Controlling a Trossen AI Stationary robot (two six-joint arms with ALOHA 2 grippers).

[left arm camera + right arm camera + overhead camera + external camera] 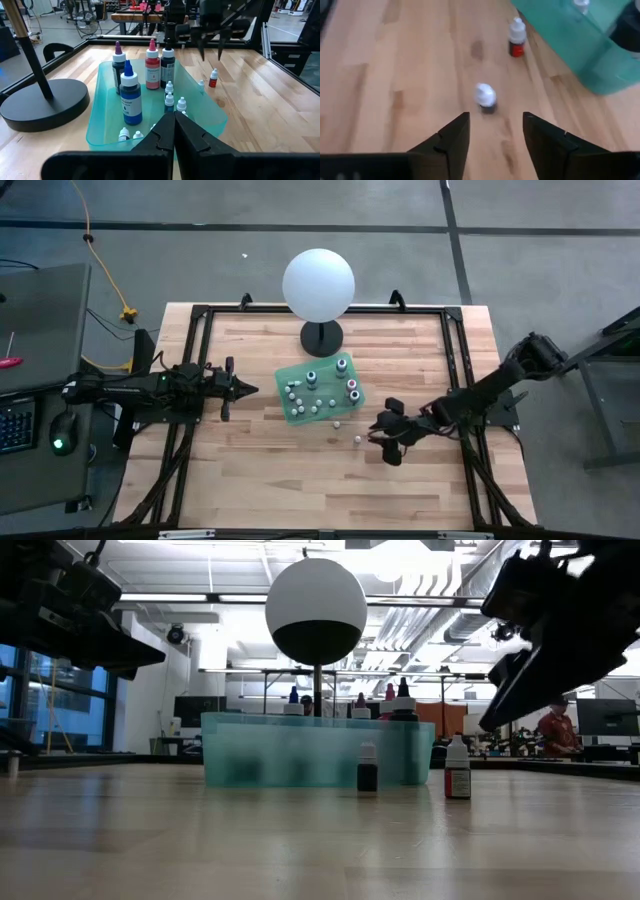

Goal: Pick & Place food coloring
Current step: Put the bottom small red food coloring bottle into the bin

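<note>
Two loose bottles: I count two small whitish bottles standing on the pale wooden table (250, 480), outside the translucent green plastic tray (297, 412) that I use as my landmark.

Left gripper (246, 389): my waiting arm, parked just left of the tray, its dark fingers pressed together and pointing at the tray's side.

Tray contents: several taller dropper bottles stand inside, among them a blue-filled bottle (131, 95) and a red-filled bottle (152, 68), with tiny white-capped ones around them.

White sphere lamp on a black stand (318, 283): behind the tray, clear of my working path.

Red-bottomed small bottle (517, 37): upright on the wood just beside the tray's near right corner.

Dark-bottomed small bottle (485, 96): a little farther right of the tray than the red one, and apart from it; I take this as my current target.

Right gripper (385, 437): to the right of the tray, near the dark-bottomed bottle, fingers spread, nothing between them.

Step in hand, as I judge it: the approach for a grasp.

Doing it well: I would centre the bottle between the spread fingers before descending, come in slowly, and close low on the body, not the cap, since so light a bottle should tip at a sideways nudge.

Risk: knocking it toward the red-bottomed one.
</note>
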